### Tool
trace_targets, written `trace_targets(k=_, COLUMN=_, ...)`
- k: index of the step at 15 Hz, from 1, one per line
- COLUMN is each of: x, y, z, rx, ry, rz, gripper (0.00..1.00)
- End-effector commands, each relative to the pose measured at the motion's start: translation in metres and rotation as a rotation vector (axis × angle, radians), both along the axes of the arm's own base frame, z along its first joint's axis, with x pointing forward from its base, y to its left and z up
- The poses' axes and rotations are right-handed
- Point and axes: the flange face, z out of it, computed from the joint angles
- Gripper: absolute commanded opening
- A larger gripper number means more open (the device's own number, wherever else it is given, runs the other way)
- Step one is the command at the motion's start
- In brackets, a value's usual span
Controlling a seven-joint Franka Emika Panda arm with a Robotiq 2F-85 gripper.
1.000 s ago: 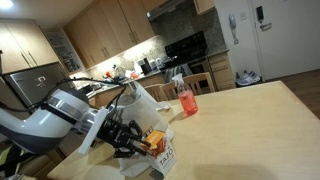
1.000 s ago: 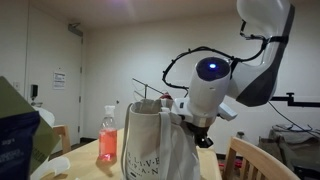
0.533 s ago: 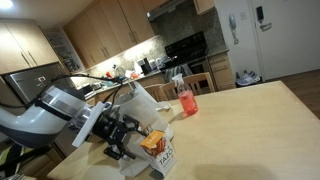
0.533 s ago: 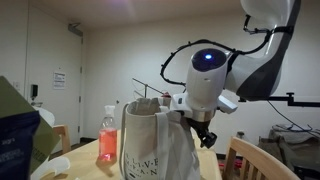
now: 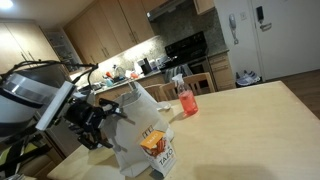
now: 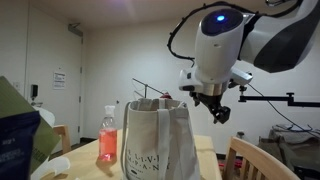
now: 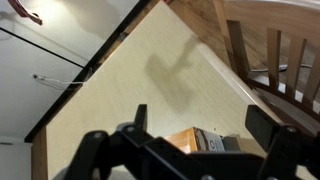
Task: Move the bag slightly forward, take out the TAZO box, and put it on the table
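The white canvas bag (image 5: pixel 138 122) (image 6: pixel 157 142) stands upright on the tan table (image 5: pixel 240 120). The orange TAZO box (image 5: pixel 153 144) lies on the table against the bag's front. In the wrist view the TAZO box (image 7: pixel 183 139) shows below and between my fingers. My gripper (image 5: pixel 100 125) (image 6: pixel 216 108) (image 7: pixel 201 113) is open and empty. It hangs above the box and beside the bag, clear of both. The bag hides the box in an exterior view (image 6: pixel 157 142).
A red-pink spray bottle (image 5: pixel 186 100) (image 6: pixel 108 136) stands behind the bag. A blue-and-white snack bag (image 6: pixel 20 130) sits close to one camera. Wooden chairs (image 6: pixel 255 158) (image 7: pixel 280 50) stand at the table's edge. Kitchen counters (image 5: pixel 150 70) lie beyond.
My gripper opened and let go of the TAZO box, then rose and drew back from it. The box stays on the table by the bag.
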Motion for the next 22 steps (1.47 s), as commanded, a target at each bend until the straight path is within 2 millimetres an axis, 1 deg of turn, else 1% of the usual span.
trace_targets(k=1, x=-0.034, y=0.000, z=0.048, rx=-0.072, ry=-0.045, rz=-0.019, gripper=1.00)
trace_targets(k=4, x=-0.051, y=0.009, z=0.083, rx=-0.105, ry=-0.153, rz=0.017, gripper=1.00)
trace_targets(k=7, x=-0.058, y=0.020, z=0.111, rx=-0.082, ry=-0.283, rz=0.095, gripper=1.00)
trace_targets(k=9, x=-0.061, y=0.027, z=0.125, rx=-0.061, ry=-0.371, rz=0.158, gripper=1.00)
trace_targets(k=10, x=-0.060, y=0.029, z=0.129, rx=-0.039, ry=-0.414, rz=0.186, gripper=1.00)
trace_targets(k=13, x=-0.057, y=0.038, z=0.131, rx=0.055, ry=-0.515, rz=0.285, gripper=1.00)
trace_targets(k=16, x=-0.052, y=0.044, z=0.125, rx=0.167, ry=-0.600, rz=0.396, gripper=1.00)
trace_targets(k=20, x=-0.052, y=0.046, z=0.117, rx=0.325, ry=-0.693, rz=0.551, gripper=1.00)
trace_targets(k=21, x=-0.051, y=0.047, z=0.119, rx=0.262, ry=-0.666, rz=0.512, gripper=1.00)
trace_targets(k=22, x=-0.051, y=0.046, z=0.117, rx=0.291, ry=-0.679, rz=0.531, gripper=1.00)
